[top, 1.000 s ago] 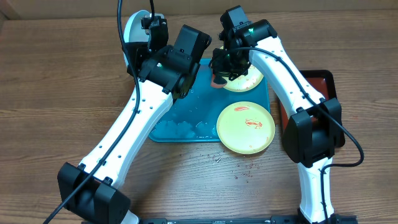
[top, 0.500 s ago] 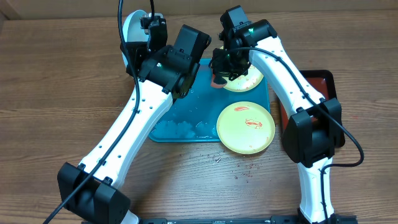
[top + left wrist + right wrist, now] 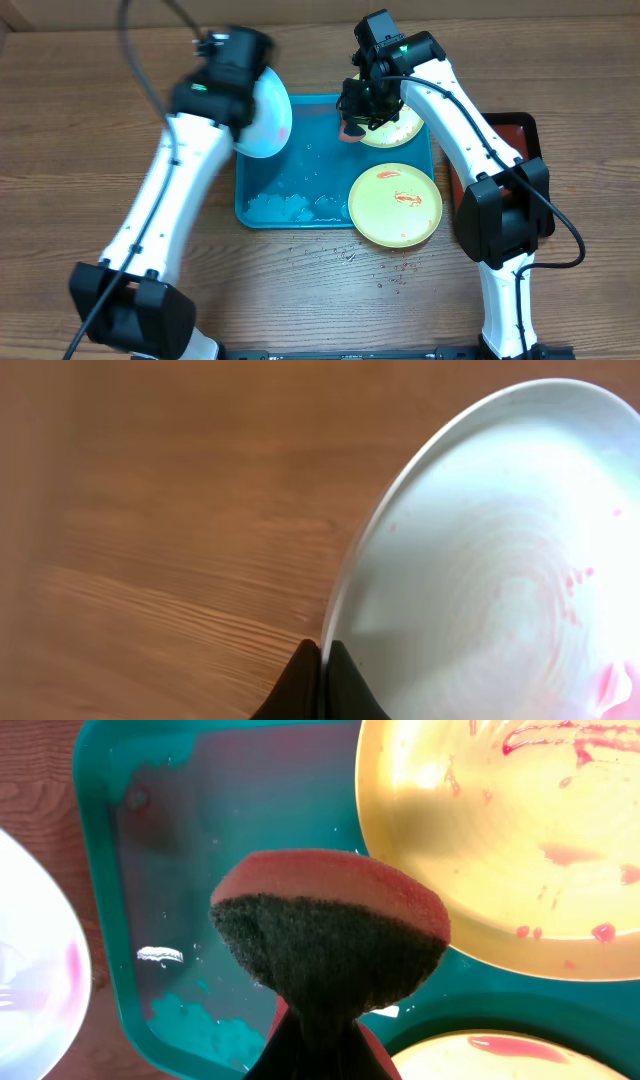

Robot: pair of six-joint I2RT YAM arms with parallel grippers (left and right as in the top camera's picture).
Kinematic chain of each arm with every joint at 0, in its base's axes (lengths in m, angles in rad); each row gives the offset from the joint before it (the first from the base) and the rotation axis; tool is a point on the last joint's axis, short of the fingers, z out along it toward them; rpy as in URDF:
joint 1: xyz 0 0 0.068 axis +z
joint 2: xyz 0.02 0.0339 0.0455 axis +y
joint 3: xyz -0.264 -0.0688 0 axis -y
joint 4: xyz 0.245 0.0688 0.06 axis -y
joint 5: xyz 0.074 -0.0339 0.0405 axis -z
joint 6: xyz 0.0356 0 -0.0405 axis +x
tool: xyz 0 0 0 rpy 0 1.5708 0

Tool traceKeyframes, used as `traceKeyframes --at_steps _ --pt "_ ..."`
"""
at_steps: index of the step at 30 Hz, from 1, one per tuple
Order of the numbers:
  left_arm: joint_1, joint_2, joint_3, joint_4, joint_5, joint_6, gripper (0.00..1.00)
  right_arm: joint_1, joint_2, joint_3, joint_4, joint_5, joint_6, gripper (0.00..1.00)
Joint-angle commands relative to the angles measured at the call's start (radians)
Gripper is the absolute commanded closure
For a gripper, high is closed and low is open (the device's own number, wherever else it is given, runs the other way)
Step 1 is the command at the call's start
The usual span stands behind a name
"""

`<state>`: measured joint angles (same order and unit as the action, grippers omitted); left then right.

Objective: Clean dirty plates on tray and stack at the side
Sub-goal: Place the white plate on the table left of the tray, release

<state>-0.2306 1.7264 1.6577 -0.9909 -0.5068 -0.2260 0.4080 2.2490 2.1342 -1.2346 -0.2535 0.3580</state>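
My left gripper (image 3: 322, 652) is shut on the rim of the pale blue-white plate (image 3: 500, 560). The plate (image 3: 265, 115) hangs tilted over the back left corner of the turquoise tray (image 3: 310, 160), with faint red smears on it. My right gripper (image 3: 318, 1025) is shut on a pink sponge with a dark scrub face (image 3: 330, 925), above the tray's back. One yellow-green plate (image 3: 398, 132) lies at the tray's back right, beside the sponge (image 3: 350, 128). Another yellow-green plate (image 3: 395, 204), smeared with red sauce, lies at the front right over the rim.
A light blue puddle of water sits in the tray's front left. A dark red tray (image 3: 520, 130) with a black rim stands to the right, partly behind my right arm. Small red specks (image 3: 395, 275) dot the wooden table in front of the tray.
My left arm has swung quickly and is blurred. The blue-white plate has come from the table's back left to over the tray's left corner. The right arm and sponge have stayed put.
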Motion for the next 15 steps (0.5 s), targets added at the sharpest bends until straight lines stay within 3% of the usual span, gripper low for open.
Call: traceKeyframes --at_steps 1,6,15 --pt "0.188 0.002 0.006 -0.004 0.498 0.087 0.95 0.0 -0.018 0.019 0.002 0.008 -0.014 0.96" --pt "0.416 0.014 -0.003 -0.008 0.724 0.116 0.96 0.0 -0.018 0.019 0.002 0.008 -0.014 0.96" --pt "0.699 0.069 -0.152 0.099 0.779 0.074 0.96 0.0 -0.018 0.019 -0.008 0.008 -0.015 0.96"
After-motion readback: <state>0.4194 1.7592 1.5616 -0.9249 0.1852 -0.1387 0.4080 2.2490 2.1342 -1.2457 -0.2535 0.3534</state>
